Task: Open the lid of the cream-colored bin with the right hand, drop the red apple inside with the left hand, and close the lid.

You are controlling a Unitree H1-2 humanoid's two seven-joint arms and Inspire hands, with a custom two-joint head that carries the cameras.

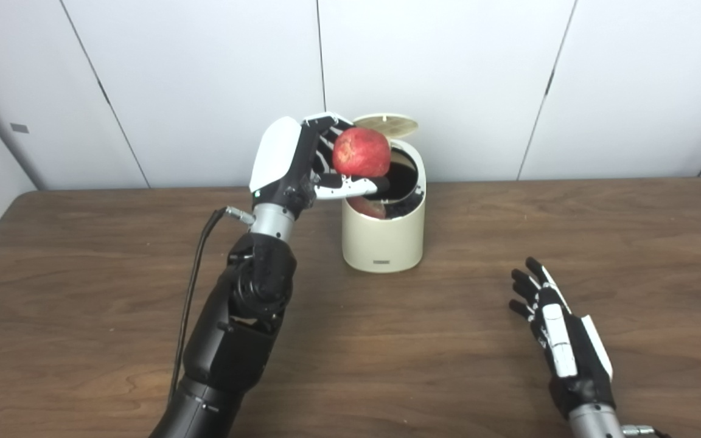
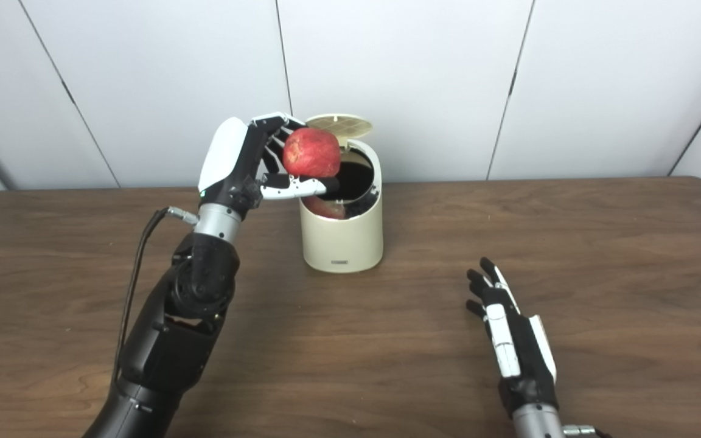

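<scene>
The left hand point(image 1: 302, 164) cradles the red apple point(image 1: 361, 152) — fingers curled behind it, thumb beneath — just above the left rim of the cream-colored bin point(image 1: 383, 240), whose lid point(image 1: 386, 125) stands tipped up at the back. Something reddish already shows inside the bin. The fruit looks firm, smooth and fairly weighty, likely best cupped around its widest part. Well right of the bin, the right hand point(image 1: 554, 331) rests near the surface point(image 1: 630, 255) — fingers spread, holding nothing.
</scene>
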